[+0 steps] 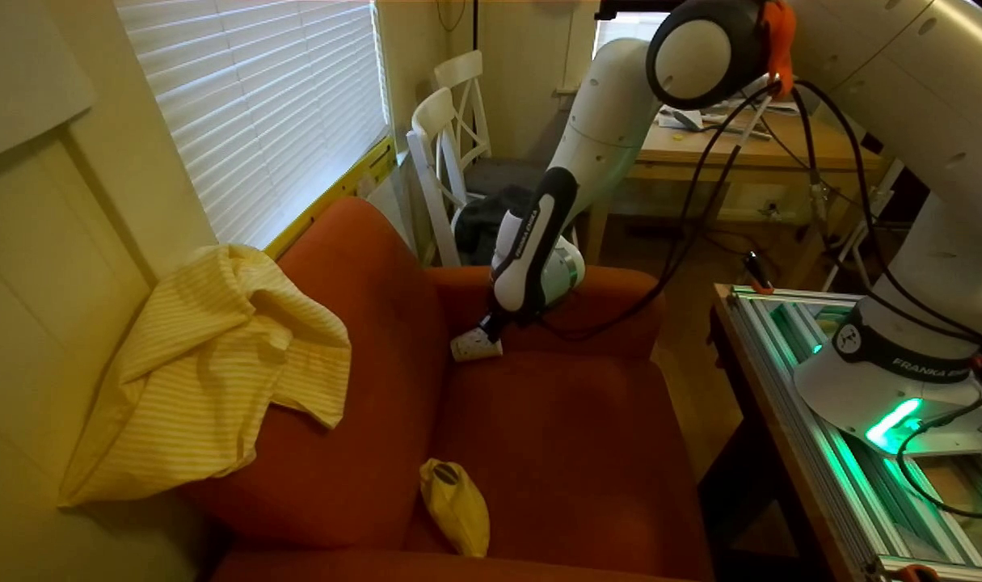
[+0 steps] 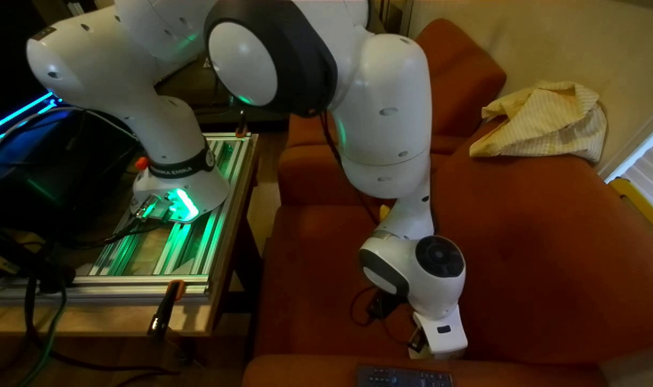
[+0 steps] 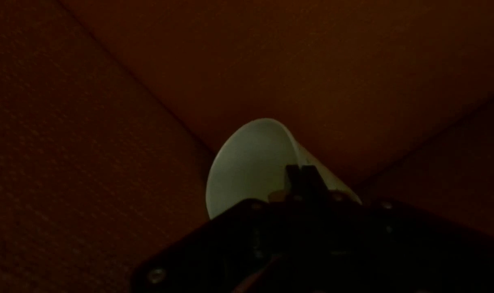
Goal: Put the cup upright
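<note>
The white cup (image 1: 474, 347) lies on its side at the back corner of the red-orange sofa seat (image 1: 563, 428), by the backrest and the armrest. In the wrist view the cup (image 3: 251, 158) turns its open mouth toward the camera. My gripper (image 3: 300, 170) is shut on the cup's rim wall, with one finger inside the mouth and one outside. In an exterior view the gripper (image 1: 491, 330) reaches down to the cup's right end. In an exterior view the cup is mostly or wholly hidden behind the hand (image 2: 442, 328). Whether the cup touches the seat is unclear.
The sofa backrest (image 1: 361, 356) and armrest (image 1: 612, 291) stand close around the cup. A remote (image 2: 404, 377) lies on the armrest. A yellow rounded object (image 1: 456, 508) lies on the seat's far end from the cup. A yellow striped cloth (image 1: 232, 372) hangs over the backrest.
</note>
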